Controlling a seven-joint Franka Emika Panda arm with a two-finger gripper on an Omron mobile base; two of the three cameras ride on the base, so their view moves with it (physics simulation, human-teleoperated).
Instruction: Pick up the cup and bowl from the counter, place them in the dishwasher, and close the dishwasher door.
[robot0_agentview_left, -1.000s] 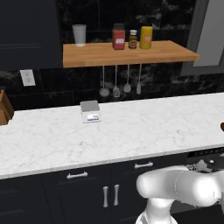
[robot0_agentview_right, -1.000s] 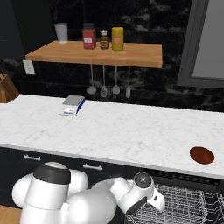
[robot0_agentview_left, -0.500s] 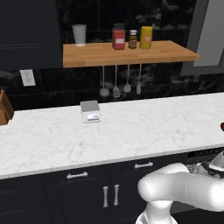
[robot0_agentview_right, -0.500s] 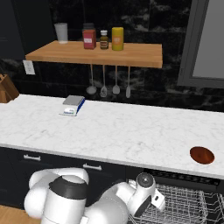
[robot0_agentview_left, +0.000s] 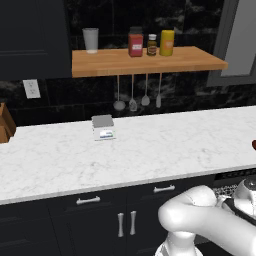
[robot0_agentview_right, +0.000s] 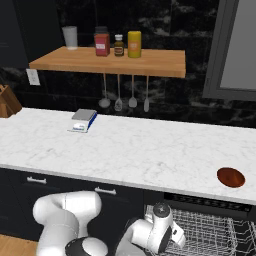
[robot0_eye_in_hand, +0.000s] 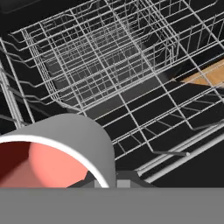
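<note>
- One grey cup with a white rim and a pink-red inside (robot0_eye_in_hand: 57, 148) sits big and close in the hand view, a smooth round cylinder right at the pincer, hanging above the silvery wire rack (robot0_eye_in_hand: 113, 65).
- Pincer fingertips show on either side of that cup's wall; they read as closed tight, and it looks like a grip on the cup's wall, though the contact itself is out of sight.
- Rack wires are thin and shiny, crossing in a square grid with upright tines, all inside the dark dishwasher (robot0_agentview_right: 200, 235).
- From the right base view the white arm folds low, its rounded wrist just at the rack's left edge.
- Up top, the long white marble worktop (robot0_agentview_right: 130, 150) runs smooth with faint grey veins over dark cabinets with slim silver handles (robot0_agentview_left: 88, 201).
- A shallow round reddish-brown bowl (robot0_agentview_right: 231, 177) lies flat on the worktop near its front edge, above the dishwasher.
- A small flat grey kitchen scale (robot0_agentview_left: 103, 127) rests further back on the marble.
- Behind, a brown wooden wall shelf (robot0_agentview_left: 145, 61) carries a pale tumbler (robot0_agentview_left: 90, 39), a red jar (robot0_agentview_left: 135, 41), a little dark bottle (robot0_agentview_left: 152, 44) and a yellow canister (robot0_agentview_left: 167, 42), with metal utensils (robot0_agentview_left: 138, 97) hanging beneath.
</note>
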